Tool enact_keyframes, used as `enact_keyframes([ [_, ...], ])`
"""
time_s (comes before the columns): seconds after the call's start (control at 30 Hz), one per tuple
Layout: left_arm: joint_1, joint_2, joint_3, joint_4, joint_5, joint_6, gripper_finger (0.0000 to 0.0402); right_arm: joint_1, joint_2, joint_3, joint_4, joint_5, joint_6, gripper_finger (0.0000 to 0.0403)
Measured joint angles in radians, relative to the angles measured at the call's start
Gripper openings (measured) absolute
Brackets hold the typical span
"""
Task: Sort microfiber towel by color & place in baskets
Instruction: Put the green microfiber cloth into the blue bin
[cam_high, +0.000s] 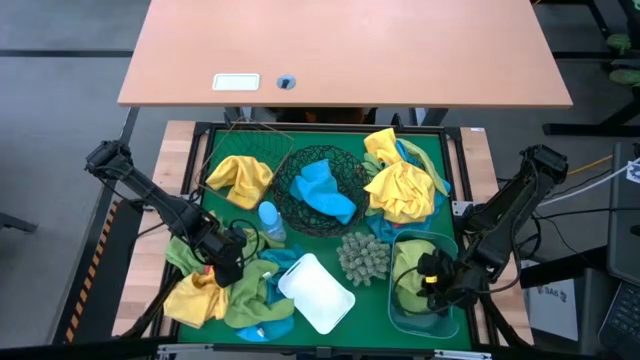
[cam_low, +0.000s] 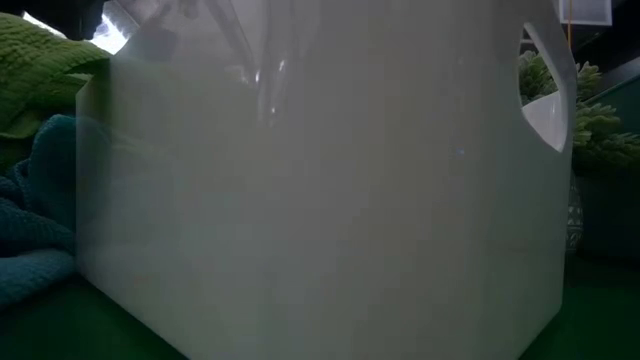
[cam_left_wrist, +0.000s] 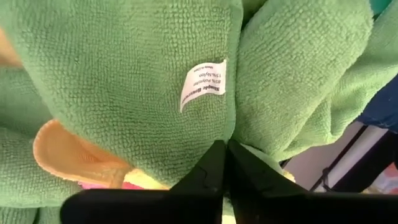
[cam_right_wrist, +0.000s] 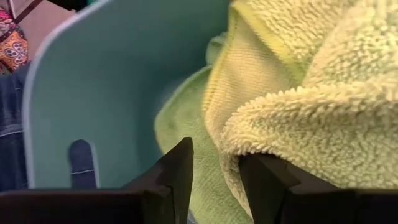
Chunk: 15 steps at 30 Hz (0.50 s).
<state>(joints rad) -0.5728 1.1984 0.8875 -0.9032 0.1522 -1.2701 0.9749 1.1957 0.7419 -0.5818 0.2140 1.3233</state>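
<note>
From above, we see a green mat (cam_high: 372, 290) covering the table, with a tan desk (cam_high: 345, 50) beyond it and grey floor all around. We take the black mesh bowl (cam_high: 292, 205) as our landmark: it sits mid-mat and holds a blue towel (cam_high: 325, 190). A yellow towel (cam_high: 240, 177) lies just left of the bowl and a yellow heap (cam_high: 400, 188) just right of it. The white tub (cam_high: 316, 292) stands nearer us than the bowl, with the spiky ball (cam_high: 363, 257) to the tub's right. The left claw (cam_high: 224, 260) is down in a green and yellow pile (cam_high: 215, 298) left of the white tub. The right claw (cam_high: 432, 283) reaches into the blue tub (cam_high: 425, 318), right of the bowl and nearer us.

In the low view the white tub (cam_low: 320, 200) fills nearly everything.

In the left wrist view the left claw (cam_left_wrist: 225, 152) is pinched closed on a green towel (cam_left_wrist: 124, 74) with a white label (cam_left_wrist: 203, 84).

In the right wrist view the right claw (cam_right_wrist: 216, 163) stands partly apart around the edge of a lime towel (cam_right_wrist: 298, 112) inside the blue tub (cam_right_wrist: 112, 93).
</note>
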Motion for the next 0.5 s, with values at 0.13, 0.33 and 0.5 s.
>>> enact_keyframes([
  [0.13, 0.001, -0.001, 0.000, 0.016, -0.015, 0.025, 0.0003, 0.000, 0.000, 0.031, -0.035, 0.004, -0.027, 0.0127],
  [0.33, 0.001, -0.003, 0.000, 0.085, -0.024, 0.100, 0.0001, 0.000, 0.000, 0.107, -0.216, 0.025, -0.026, 0.0127],
  [0.5, 0.001, -0.023, 0.000, 0.158, -0.051, 0.144, 0.0001, 0.000, 0.000, 0.196, -0.371, 0.074, -0.027, 0.0127],
])
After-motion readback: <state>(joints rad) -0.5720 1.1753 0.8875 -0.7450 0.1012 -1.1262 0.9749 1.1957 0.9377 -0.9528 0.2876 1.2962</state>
